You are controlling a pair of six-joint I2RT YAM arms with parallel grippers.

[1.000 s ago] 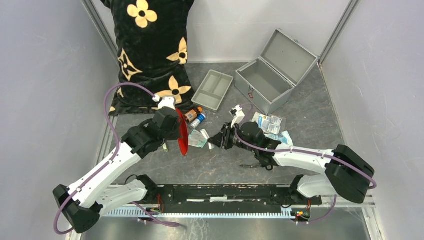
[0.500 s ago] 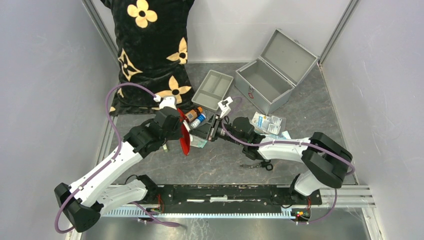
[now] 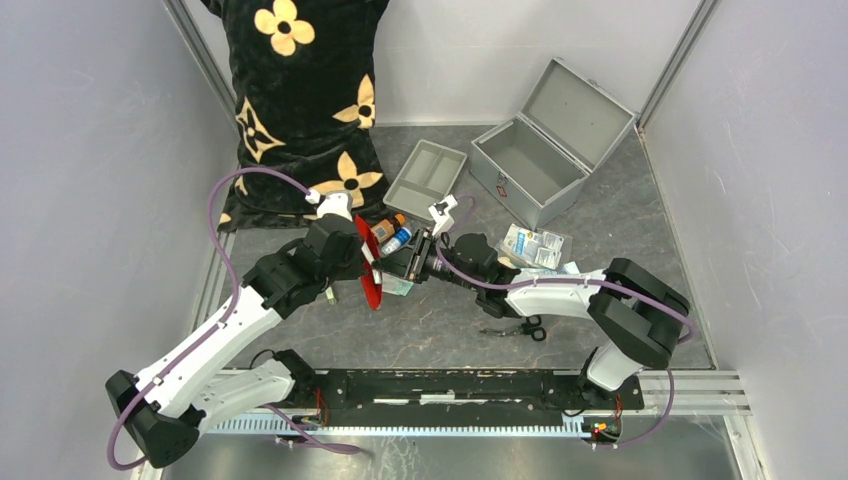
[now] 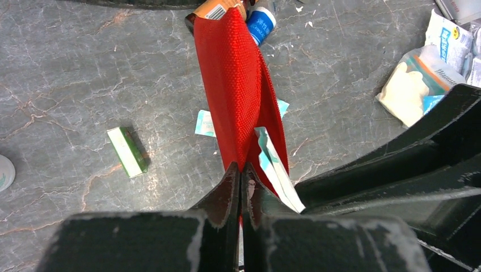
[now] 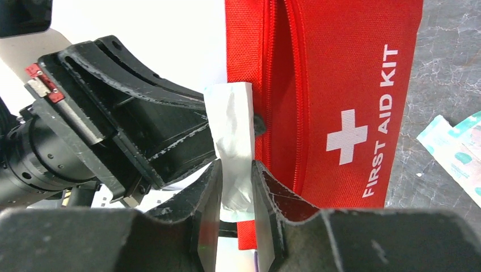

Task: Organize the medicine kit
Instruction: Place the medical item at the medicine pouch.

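From above, the medicine kit stands at the far right of the desk, lid thrown back toward the corner post, well apart from both arms. A grey tray lies just left of it, and a black pillow fills the far left corner. The two arms meet mid-desk. The left claw holds a red pouch on edge, with the right claw just beside it. The near strip of the desk is bare apart from scissors.

The left wrist view shows that claw clenched on the pouch's edge. It also shows a white packet against the pouch's side and a small green box lying apart on the left.

Only the right wrist view shows the pouch's white cross and open zip. The right claw has the white packet between its parted fingers beside that opening.
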